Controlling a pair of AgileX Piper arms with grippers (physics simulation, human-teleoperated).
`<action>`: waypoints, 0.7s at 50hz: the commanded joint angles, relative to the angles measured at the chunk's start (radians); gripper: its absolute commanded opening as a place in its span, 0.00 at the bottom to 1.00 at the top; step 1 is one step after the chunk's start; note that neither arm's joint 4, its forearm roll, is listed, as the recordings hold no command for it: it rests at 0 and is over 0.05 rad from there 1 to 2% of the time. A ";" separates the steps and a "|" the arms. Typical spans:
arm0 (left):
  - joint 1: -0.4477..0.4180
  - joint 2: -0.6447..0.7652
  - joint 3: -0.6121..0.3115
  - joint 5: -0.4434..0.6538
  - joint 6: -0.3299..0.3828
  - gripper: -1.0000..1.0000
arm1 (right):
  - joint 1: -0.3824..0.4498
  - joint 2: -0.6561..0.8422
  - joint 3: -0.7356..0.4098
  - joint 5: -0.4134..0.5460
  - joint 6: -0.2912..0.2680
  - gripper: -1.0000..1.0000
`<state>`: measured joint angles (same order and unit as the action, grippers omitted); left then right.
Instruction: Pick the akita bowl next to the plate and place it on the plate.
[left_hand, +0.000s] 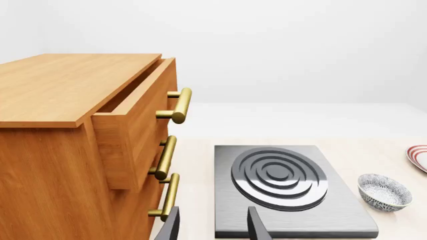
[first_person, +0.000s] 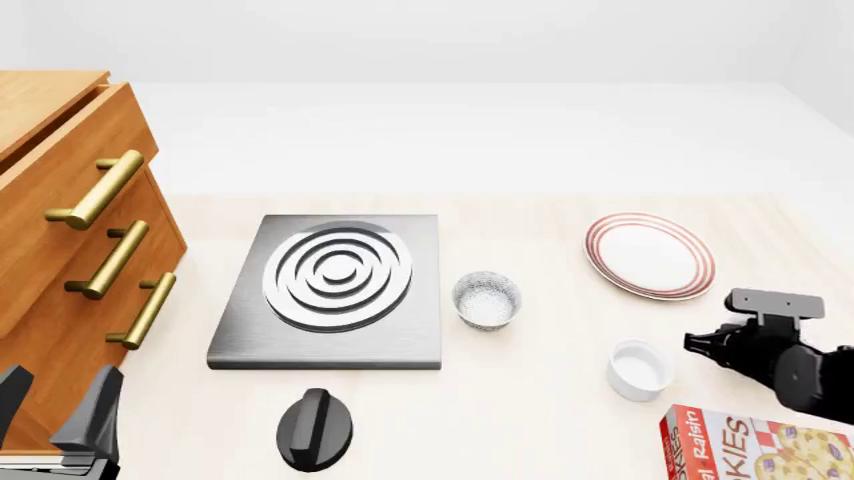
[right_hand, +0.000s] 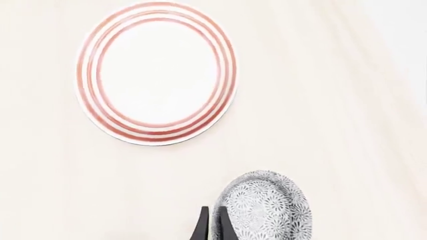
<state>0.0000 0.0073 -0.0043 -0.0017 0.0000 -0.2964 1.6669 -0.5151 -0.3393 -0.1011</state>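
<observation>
In the right wrist view the akita bowl, grey-black speckled, hangs tilted over the table a short way from the plate. My right gripper is shut on its rim, with one thin finger on each side of the wall. The plate, white with red-pink rings, lies flat at the right of the table and has nothing on it. In the front view my right arm hides this bowl. My left gripper stands open near the cabinet at the table's front left corner, holding nothing.
A look-alike speckled bowl sits between the stove burner and the plate. A white ramekin and a cookie box lie by my right arm. A black knob sits at the front. The wooden drawer cabinet fills the left.
</observation>
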 joint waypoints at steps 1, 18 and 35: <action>0.000 0.000 0.000 0.000 0.000 1.00 | 0.040 -0.127 -0.033 0.132 -0.014 0.00; 0.000 0.000 0.000 0.000 0.000 1.00 | 0.055 -0.288 -0.167 0.354 -0.129 0.00; 0.000 0.000 0.000 0.000 0.000 1.00 | 0.128 -0.361 -0.324 0.514 -0.161 0.00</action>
<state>0.0000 0.0073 -0.0043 -0.0017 0.0000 -0.2117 1.3369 -0.7562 0.1033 -0.2457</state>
